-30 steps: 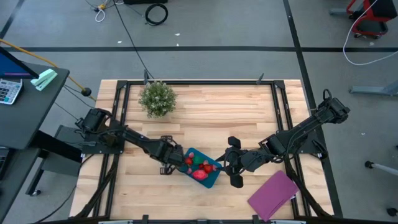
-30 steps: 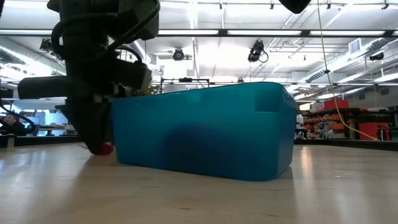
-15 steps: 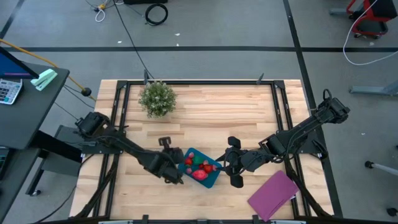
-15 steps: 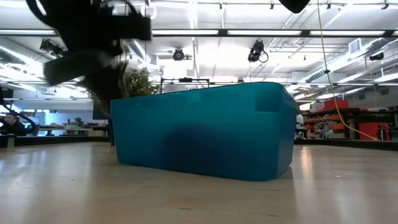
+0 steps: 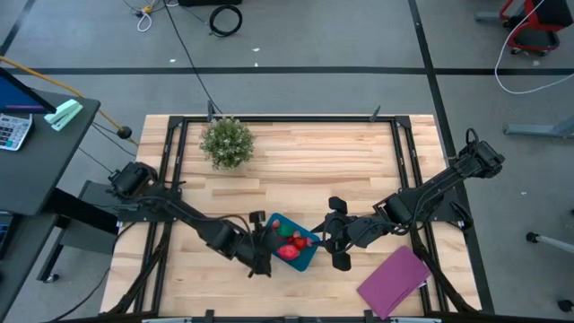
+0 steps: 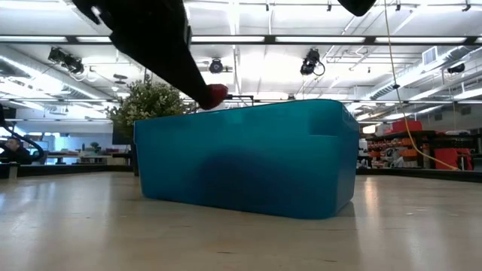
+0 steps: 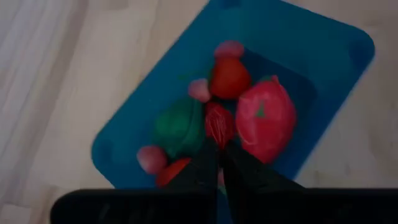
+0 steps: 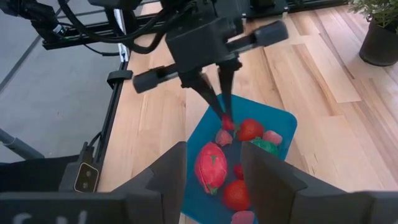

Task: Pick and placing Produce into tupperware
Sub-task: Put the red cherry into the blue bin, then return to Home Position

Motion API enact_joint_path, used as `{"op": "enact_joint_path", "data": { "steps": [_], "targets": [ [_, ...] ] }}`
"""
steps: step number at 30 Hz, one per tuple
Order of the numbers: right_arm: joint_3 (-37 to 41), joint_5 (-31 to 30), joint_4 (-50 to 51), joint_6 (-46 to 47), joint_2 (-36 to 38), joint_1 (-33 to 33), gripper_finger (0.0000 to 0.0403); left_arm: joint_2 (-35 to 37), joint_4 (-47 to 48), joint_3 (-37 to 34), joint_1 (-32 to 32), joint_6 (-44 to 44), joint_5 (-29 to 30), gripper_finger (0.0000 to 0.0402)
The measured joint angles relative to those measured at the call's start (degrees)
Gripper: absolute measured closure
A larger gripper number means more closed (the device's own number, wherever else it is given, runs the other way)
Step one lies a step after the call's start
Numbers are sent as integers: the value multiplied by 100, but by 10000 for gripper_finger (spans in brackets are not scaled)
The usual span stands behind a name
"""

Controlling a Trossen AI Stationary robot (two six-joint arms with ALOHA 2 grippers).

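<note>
Wooden table; potted plant near back edge.

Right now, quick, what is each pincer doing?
Left pincer: shut on a small red toy fruit above the teal plastic container.
Right pincer: open, empty.

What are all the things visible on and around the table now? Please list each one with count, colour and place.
tupperware: one, teal-blue, front middle of the table.
produce: about eight pieces in the tupperware, mostly red and pink, one green.
small red piece: one, held above the tupperware, not yet dropped.
potted plant: one, bushy green, back left of the table.
purple rectangle: one, flat, front right corner.
table: one, light wood.
calculator: one, on the dark desk at far left.
left gripper: shut on the small red piece, over the tupperware.
right gripper: open, beside the tupperware's right end.
</note>
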State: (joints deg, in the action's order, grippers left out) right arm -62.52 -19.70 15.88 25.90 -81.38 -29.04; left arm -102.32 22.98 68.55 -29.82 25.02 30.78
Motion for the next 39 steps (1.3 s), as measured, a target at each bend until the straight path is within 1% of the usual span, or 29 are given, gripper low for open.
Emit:
{"op": "enact_joint_path", "data": {
  "steps": [3,7,12,14,16,18,20,22,24,26,29,30,31,33,34,36,39],
  "targets": [
    [0,0,0,2,0,0,243,0,24,-2,66,-314,-1,370],
    [0,0,0,2,0,0,243,0,47,-2,101,-611,-3,322],
    [0,0,0,-3,0,0,243,0,37,-2,109,-449,-13,261],
    [0,0,0,-3,0,0,243,0,57,6,111,-410,-13,246],
    [0,2,4,-20,1,0,243,-2,436,171,111,-262,-18,238],
    [-3,24,155,-197,63,3,243,31,1227,492,111,-110,-13,237],
    [-3,27,244,-360,230,24,243,37,2398,982,122,123,-8,241],
    [-80,25,529,-536,518,76,243,60,3594,1511,135,422,2,250],
    [-203,33,982,-585,892,95,243,80,4489,1999,140,608,126,259],
    [-311,189,1465,-453,1306,90,243,88,5443,2469,137,562,492,268],
    [-321,407,2135,-146,1974,-22,243,122,6678,3243,133,430,1413,279],
    [-321,411,2260,-49,2200,-52,243,193,6710,3417,147,333,1730,282],
    [-321,391,2343,27,2424,-69,243,349,6570,3517,166,-25,1943,284],
    [-321,351,2519,220,2866,-117,243,670,6438,3820,178,-653,2071,288],
    [-315,333,2535,296,3066,-143,243,838,6496,4043,221,-714,2137,289],
    [-244,341,2526,397,3404,-213,243,1159,6705,4369,264,-458,2199,289],
    [-65,182,2505,402,3751,-314,243,1851,6703,4562,344,-431,2194,286]
  ]
}}
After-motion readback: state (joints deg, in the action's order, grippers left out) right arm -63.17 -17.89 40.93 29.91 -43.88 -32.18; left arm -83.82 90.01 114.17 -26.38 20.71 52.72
